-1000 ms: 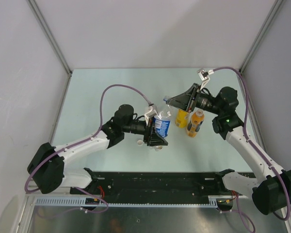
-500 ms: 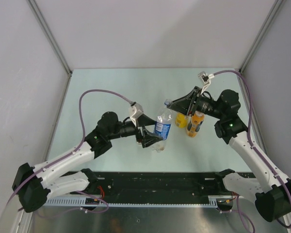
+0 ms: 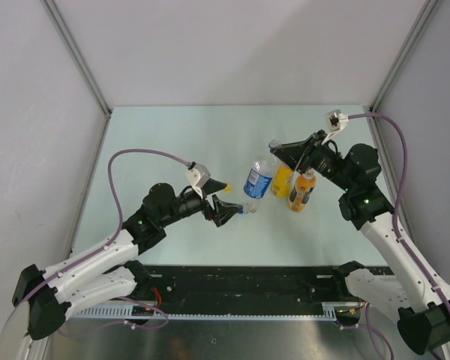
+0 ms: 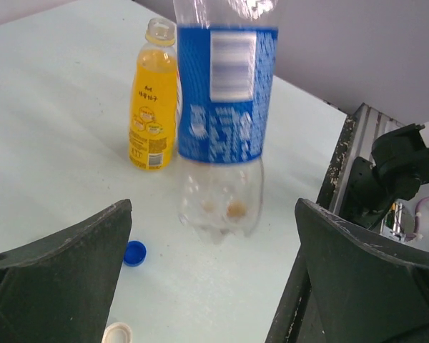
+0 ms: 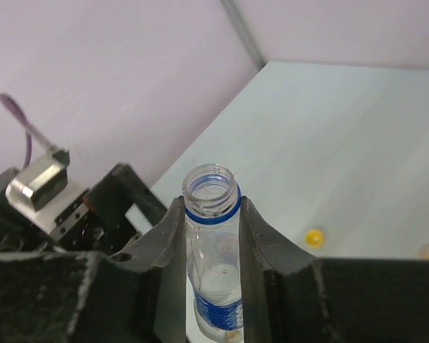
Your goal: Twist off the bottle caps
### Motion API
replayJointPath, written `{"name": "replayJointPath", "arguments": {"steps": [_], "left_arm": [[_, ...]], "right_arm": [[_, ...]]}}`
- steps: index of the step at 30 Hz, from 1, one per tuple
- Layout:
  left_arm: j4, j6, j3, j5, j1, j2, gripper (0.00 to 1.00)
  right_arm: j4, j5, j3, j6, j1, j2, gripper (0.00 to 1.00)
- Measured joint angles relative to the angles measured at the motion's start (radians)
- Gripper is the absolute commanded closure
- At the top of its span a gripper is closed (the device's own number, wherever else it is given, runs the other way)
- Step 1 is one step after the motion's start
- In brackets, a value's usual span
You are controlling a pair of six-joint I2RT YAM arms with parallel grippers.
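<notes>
My right gripper (image 5: 211, 207) is shut on the neck of the clear water bottle (image 5: 214, 286), whose mouth is uncapped. In the top view this bottle (image 3: 258, 178) leans with its base toward my left gripper (image 3: 229, 202) while the right gripper (image 3: 275, 150) holds its top. My left gripper (image 4: 214, 214) stands wide open, just short of the bottle's base (image 4: 222, 207), holding nothing. The yellow juice bottle (image 4: 154, 107) stands uncapped behind it. An orange dark-labelled bottle (image 3: 301, 191) stands beside it. A blue cap (image 4: 134, 253), a white cap (image 4: 117, 333) and a yellow cap (image 5: 314, 238) lie loose on the table.
The pale green table (image 3: 172, 142) is walled on the left, back and right. A black rail (image 3: 247, 281) with the arm bases runs along the near edge. Purple cables (image 3: 135, 157) arc over both arms.
My left gripper opened, let go of the water bottle and drew back to the left. The right gripper kept its hold on the neck and shifted right, tilting the bottle.
</notes>
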Motion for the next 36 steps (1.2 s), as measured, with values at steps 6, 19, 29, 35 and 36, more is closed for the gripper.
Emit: {"name": "replayJointPath", "arguments": {"steps": [6,19,29,35,36], "left_arm": [[-0.008,0.002,-0.005,0.000,0.000,0.043,0.01],[-0.038,0.002,-0.008,0.021,0.000,0.130,0.00],[-0.051,0.001,-0.022,0.038,0.000,0.149,0.01],[-0.051,0.001,-0.022,0.048,-0.001,0.163,0.01],[-0.051,0.001,-0.022,0.051,-0.001,0.166,0.00]], "right_arm": [[0.008,0.234,0.000,-0.007,-0.037,-0.052,1.00],[0.034,0.890,0.000,-0.144,-0.083,-0.195,1.00],[0.031,1.085,0.000,-0.278,-0.111,-0.118,1.00],[-0.026,1.086,0.000,-0.320,-0.114,-0.002,1.00],[-0.037,1.081,0.000,-0.323,-0.114,0.016,1.00]]}}
